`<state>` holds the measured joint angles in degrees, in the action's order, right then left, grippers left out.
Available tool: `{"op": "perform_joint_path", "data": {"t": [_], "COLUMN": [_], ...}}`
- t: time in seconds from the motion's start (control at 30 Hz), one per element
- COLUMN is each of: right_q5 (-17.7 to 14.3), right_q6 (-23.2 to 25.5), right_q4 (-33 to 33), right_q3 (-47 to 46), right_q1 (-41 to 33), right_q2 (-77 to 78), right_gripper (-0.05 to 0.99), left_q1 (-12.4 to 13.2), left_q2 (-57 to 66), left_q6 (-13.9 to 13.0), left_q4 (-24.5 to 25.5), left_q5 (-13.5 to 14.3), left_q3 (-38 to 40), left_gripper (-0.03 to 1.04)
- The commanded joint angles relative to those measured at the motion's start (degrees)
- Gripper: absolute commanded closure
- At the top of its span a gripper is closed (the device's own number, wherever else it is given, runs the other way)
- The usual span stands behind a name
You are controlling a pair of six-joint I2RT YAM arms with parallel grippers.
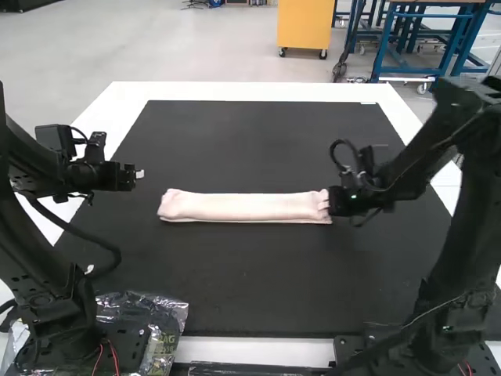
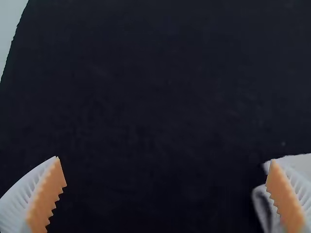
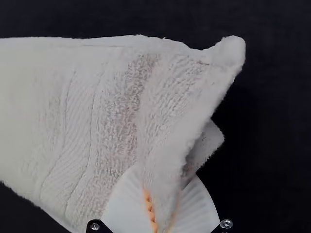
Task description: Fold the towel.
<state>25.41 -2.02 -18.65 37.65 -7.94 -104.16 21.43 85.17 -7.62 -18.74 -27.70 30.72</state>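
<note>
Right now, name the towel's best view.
The high view: the towel shows nearly end to end. The right wrist view shows one end, pinched between the jaws; the left wrist view, a small part by one jaw.

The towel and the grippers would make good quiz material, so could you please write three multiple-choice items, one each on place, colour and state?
1. In the high view, where does the right gripper grip the towel?
A) left end
B) middle
C) right end

2. What colour is the mat?
A) black
B) green
C) red

3. How is the left gripper?
A) shut on the towel
B) open
C) shut, empty

Key:
1 C: the right arm reaches that end.
2 A: a black surface surrounds the towel.
3 B: its fingers stand wide apart.
</note>
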Motion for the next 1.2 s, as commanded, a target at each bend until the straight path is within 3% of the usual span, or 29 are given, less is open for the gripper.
{"op": "perform_joint_path", "data": {"t": [0.0,0.27,0.73,1.17], "right_q5": [1.3,3.4,1.0,-0.1], "right_q6": [-3.7,-1.4,5.0,8.3], "right_q4": [2.8,8.5,5.5,3.7], "right_q3": [0.1,2.6,8.8,21.9], "right_q1": [4.3,0.0,-21.9,-31.5], "right_q2": [5.7,12.9,6.5,-6.3], "right_gripper": [0.96,0.96,0.96,0.96], "left_q1": [0.3,0.1,0.1,0.1], "left_q2": [-1.1,-1.1,-0.9,-0.8], "left_q6": [0.5,0.4,-0.3,-0.7], "left_q4": [-0.6,-1.4,-3.3,-7.6], "left_q5": [-0.9,-0.5,-0.1,-0.4], "left_q3": [0.6,0.5,-0.5,-4.5], "left_gripper": [0.04,0.04,0.04,0.04]}}
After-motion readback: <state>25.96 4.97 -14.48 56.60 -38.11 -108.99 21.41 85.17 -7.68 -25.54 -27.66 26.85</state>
